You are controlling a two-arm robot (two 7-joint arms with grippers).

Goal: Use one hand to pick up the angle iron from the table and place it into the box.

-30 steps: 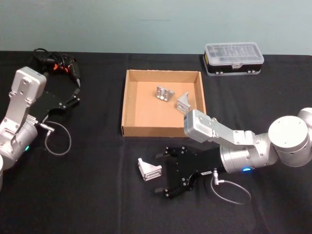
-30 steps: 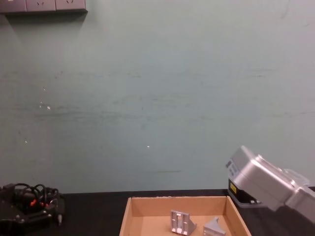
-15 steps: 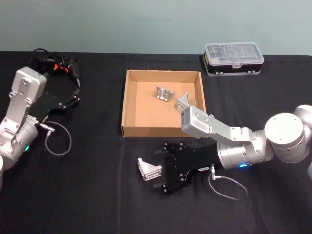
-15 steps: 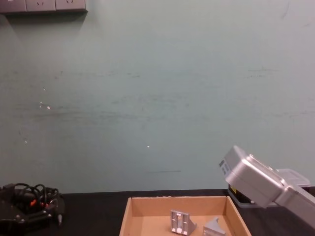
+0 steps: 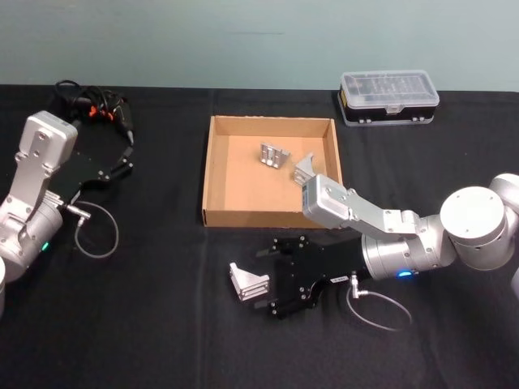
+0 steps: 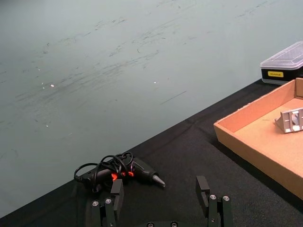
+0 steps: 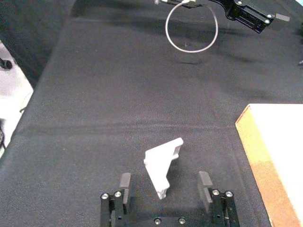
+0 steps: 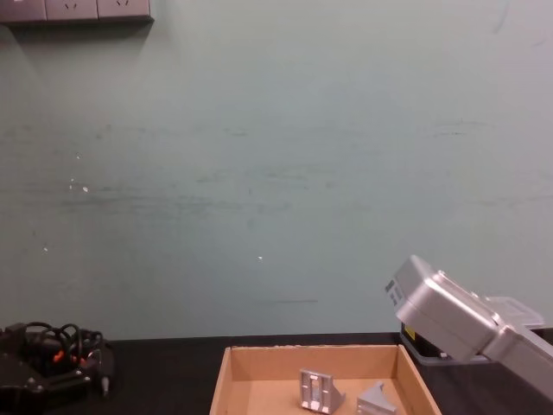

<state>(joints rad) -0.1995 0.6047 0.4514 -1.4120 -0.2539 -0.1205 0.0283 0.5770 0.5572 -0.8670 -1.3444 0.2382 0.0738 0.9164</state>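
two angle irons (image 5: 284,161) boxed, one loose angle iron (image 5: 248,280).

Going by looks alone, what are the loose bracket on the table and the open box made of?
The angle iron, lying between the open fingers of the right gripper, looks like bare cast or machined metal, probably aluminium: pale silver, matte, ribbed. The box looks like plain corrugated cardboard: tan, dull, with thin folded walls.

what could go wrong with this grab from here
The right gripper is open, its fingers on either side of the angle iron on the table. The piece sits skewed between the fingers, so closing may twist or squirt it out. The box already holds two brackets; a drop there could land on them. The left gripper is parked by the cabled tool.
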